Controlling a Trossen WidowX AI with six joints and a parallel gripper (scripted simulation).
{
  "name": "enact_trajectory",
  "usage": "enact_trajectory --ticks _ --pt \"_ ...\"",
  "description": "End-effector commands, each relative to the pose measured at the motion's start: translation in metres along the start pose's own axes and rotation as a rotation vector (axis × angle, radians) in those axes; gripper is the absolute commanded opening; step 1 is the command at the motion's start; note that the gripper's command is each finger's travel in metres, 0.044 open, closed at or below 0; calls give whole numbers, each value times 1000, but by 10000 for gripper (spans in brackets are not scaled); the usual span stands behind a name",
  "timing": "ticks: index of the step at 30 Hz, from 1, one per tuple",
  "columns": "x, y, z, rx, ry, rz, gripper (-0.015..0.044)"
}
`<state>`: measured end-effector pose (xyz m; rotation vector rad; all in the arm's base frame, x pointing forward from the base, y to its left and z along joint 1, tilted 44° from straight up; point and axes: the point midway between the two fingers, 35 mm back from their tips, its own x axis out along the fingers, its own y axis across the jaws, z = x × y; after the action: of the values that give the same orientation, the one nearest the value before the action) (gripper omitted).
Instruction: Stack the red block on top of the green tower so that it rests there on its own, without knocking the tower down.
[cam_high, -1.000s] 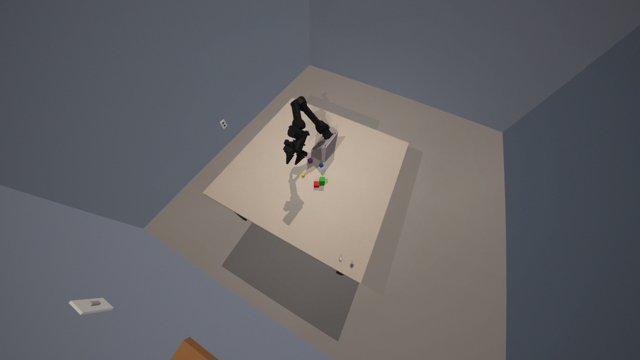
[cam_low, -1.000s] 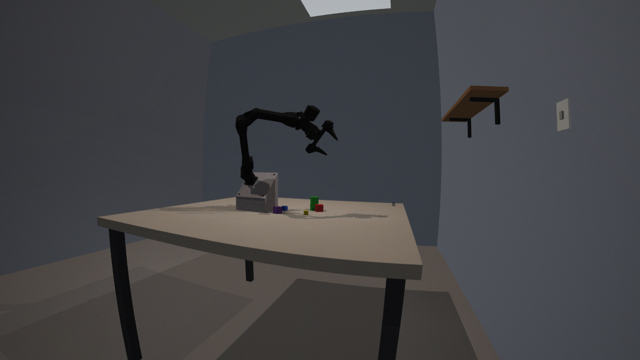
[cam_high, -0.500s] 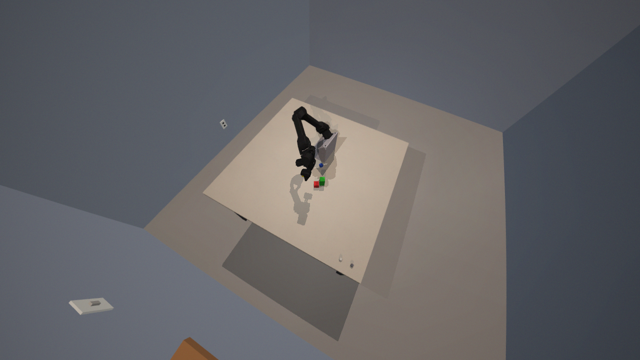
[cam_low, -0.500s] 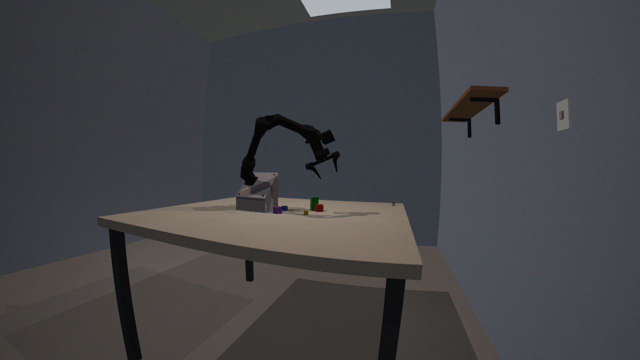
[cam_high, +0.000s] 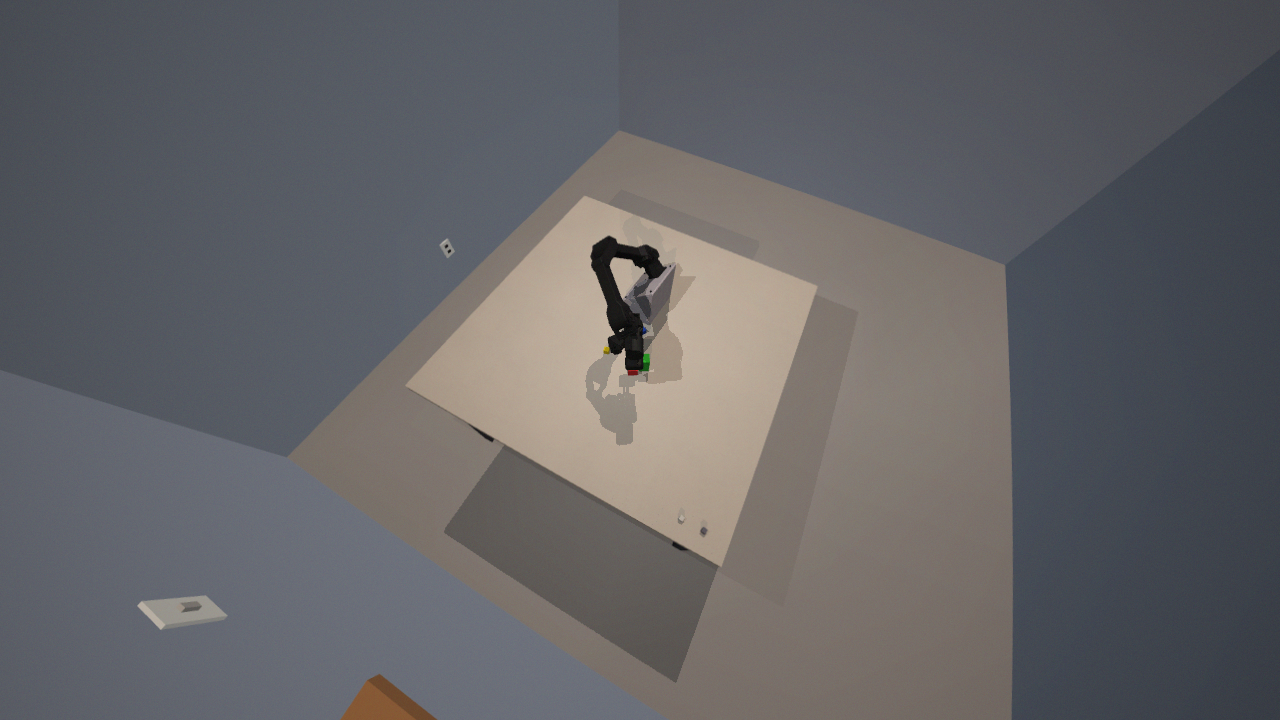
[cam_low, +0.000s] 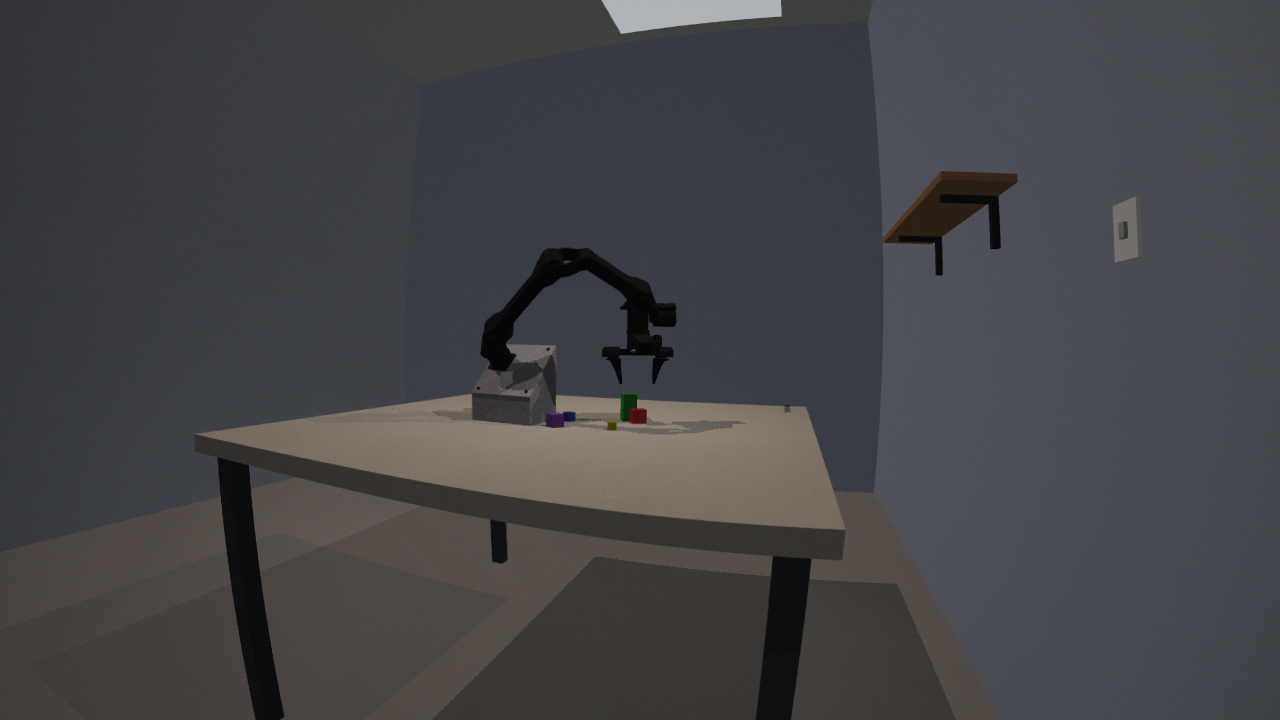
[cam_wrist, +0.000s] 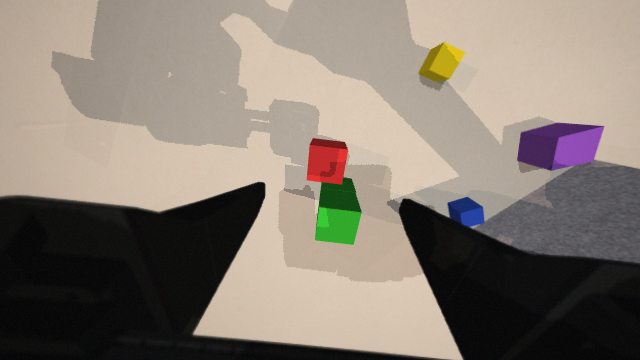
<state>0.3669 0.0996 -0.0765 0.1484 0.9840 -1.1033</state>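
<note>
The red block (cam_high: 632, 372) (cam_low: 638, 416) (cam_wrist: 326, 162) lies on the table, close beside the green tower (cam_high: 645, 362) (cam_low: 628, 406) (cam_wrist: 337, 226). The tower stands upright and is about twice as tall as the block. Whether the two touch is not clear. My gripper (cam_low: 636, 383) (cam_wrist: 333, 196) points down, open and empty, a little above the tower and the red block. In the wrist view both lie between the directions of the two fingertips. In the top view the arm hides the fingers and partly covers the block and the tower.
A yellow block (cam_high: 606, 351) (cam_low: 612, 425) (cam_wrist: 441, 62), a purple block (cam_low: 554, 420) (cam_wrist: 560, 146) and a blue block (cam_high: 643, 331) (cam_low: 569, 416) (cam_wrist: 466, 212) lie nearby. The grey arm base (cam_high: 657, 295) (cam_low: 514, 407) stands behind them. Two small objects lie near a far table corner.
</note>
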Motion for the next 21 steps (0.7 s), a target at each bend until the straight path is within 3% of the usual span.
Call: enact_trajectory --ticks 1,11,21 --pt "1 2 -1 -4 7 -15 440" --pt "53 1 -1 -4 5 -16 440" --pt "59 3 0 -4 5 -16 440"
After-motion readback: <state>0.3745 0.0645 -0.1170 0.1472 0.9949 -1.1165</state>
